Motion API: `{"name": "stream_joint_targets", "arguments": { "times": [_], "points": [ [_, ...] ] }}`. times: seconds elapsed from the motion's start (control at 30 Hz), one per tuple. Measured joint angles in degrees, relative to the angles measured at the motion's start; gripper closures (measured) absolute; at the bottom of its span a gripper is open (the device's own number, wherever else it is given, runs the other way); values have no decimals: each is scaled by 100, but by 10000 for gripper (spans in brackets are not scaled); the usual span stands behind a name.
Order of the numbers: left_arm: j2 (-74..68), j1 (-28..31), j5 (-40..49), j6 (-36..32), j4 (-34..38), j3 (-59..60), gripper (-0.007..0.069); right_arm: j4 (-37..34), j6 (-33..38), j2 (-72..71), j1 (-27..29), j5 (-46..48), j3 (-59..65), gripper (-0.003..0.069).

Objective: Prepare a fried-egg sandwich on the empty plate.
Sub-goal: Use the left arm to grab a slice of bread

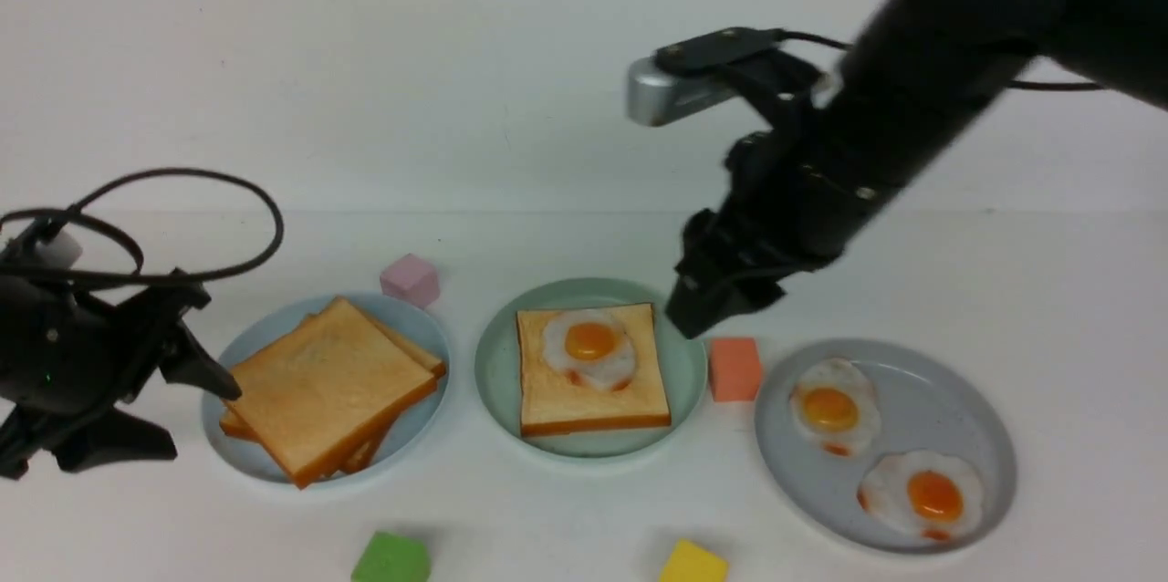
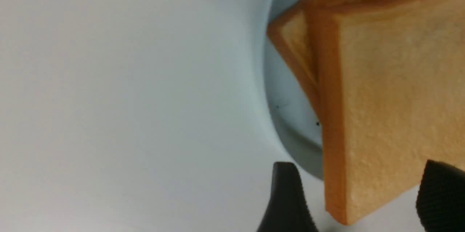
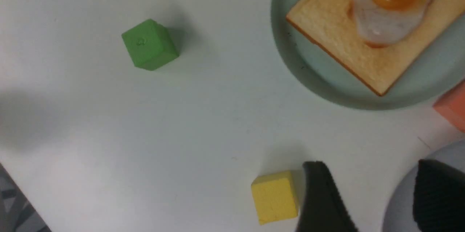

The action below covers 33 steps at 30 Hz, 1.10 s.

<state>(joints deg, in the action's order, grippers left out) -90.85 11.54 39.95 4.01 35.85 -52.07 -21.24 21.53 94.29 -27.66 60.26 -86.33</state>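
The white table [image 1: 584,514] spread beneath everything. Over its far right side reached the right gripper [image 3: 370,166], its fingers parted, with nothing clasped between them. The left gripper [image 1: 203,418] hung beside the blue plate, near the toast pile's edge; its fingers were spread too, and held nothing.

The grey plate [image 1: 890,450] lay on the right and bore two fried eggs, one [image 1: 832,409] farther back, the other [image 1: 931,495] nearer the front. The blue plate [image 1: 415,436] lay on the left, with the toast pile [image 1: 328,381] askew on it. Between them was the green plate [image 1: 497,381], where the sandwich was part-built: one toast slice [image 1: 593,418], its face up, with an egg [image 1: 598,349] on top, uncovered.

Smallest were the blocks: green [image 3: 147,44] and yellow [image 3: 274,197] in front, red [image 1: 735,369] between the green and grey plates, pink [image 1: 411,281] behind the blue plate.
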Motion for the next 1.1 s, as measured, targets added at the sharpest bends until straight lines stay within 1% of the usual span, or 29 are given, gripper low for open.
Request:
{"name": "stream_joint_targets", "arguments": {
  "times": [0.1,0.13,0.17,0.23,0.3,0.37,0.43,0.57,0.6,0.7,0.8,0.87,0.97,1.07,1.1],
  "points": [
    [0,0,-292,-193,456,276,145,-13,-19,-739,16,-873,927,312],
    [0,0,-292,-193,456,276,145,-23,-19,-790,16,-945,927,314],
    [-6,0,-429,-458,835,422,144,-92,-19,-1120,16,-1444,1325,324],
    [-51,0,-584,-832,1264,519,144,-243,-25,-1436,16,-1982,1778,340],
    [-155,0,-649,-1263,1813,539,144,-501,-74,-1658,24,-2233,2063,365],
    [-260,0,-648,-1531,2122,539,144,-567,-96,-1693,44,-2162,2150,400],
    [-428,0,-621,-1718,2402,539,144,-615,-116,-1700,90,-2004,2176,466],
    [-775,0,-602,-1986,2780,539,144,-615,-130,-1713,134,-1840,2183,644],
    [-855,0,-608,-2055,2839,539,144,-621,-132,-1713,134,-1840,2183,660],
    [-992,0,-608,-2258,3060,539,151,-621,-137,-1713,134,-1840,2183,670],
    [-1036,0,-608,-2470,3234,541,174,-621,-166,-1713,134,-1836,2183,670],
    [-1043,0,-602,-2663,3375,541,235,-626,-172,-1713,134,-1769,2183,670],
    [-1043,0,-584,-2727,3405,541,321,-627,-177,-1713,134,-1662,2183,670],
    [-1043,0,-535,-2743,3381,541,394,-627,-177,-1713,134,-1555,2183,670],
    [-1043,0,-508,-2747,3375,535,408,-627,-177,-1713,134,-1505,2183,670]
  ]
}}
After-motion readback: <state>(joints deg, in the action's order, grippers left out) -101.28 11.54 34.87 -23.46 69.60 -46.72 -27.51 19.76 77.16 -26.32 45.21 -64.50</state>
